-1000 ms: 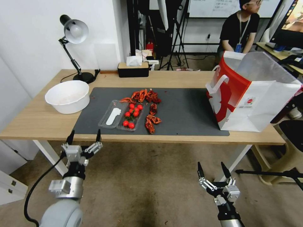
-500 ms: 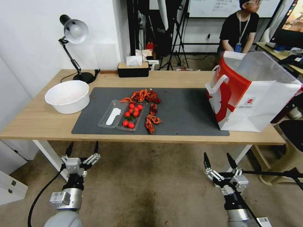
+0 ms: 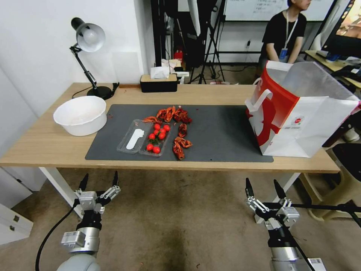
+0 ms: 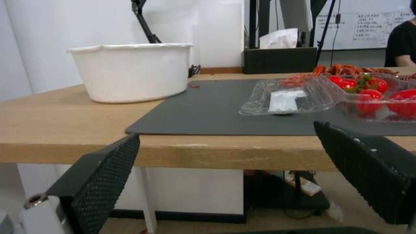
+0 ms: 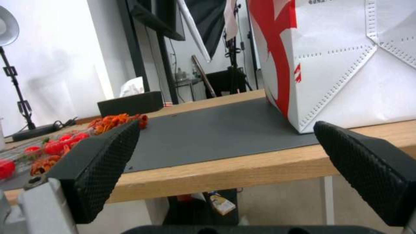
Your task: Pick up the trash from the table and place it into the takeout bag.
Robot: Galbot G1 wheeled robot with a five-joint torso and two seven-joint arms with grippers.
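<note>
Crinkled red shell scraps (image 3: 176, 128), rigid clear tray (image 3: 144, 137), boxy paper bag (image 3: 301, 113)

White bowl (image 3: 80, 114), upright, near the worktop's (image 3: 45, 145) left edge. Clear tray (image 3: 144, 141) of tomatoes and red shells (image 3: 176, 128) at mat centre. Takeout bag (image 3: 301, 109), upright and open, at the right edge.
</note>
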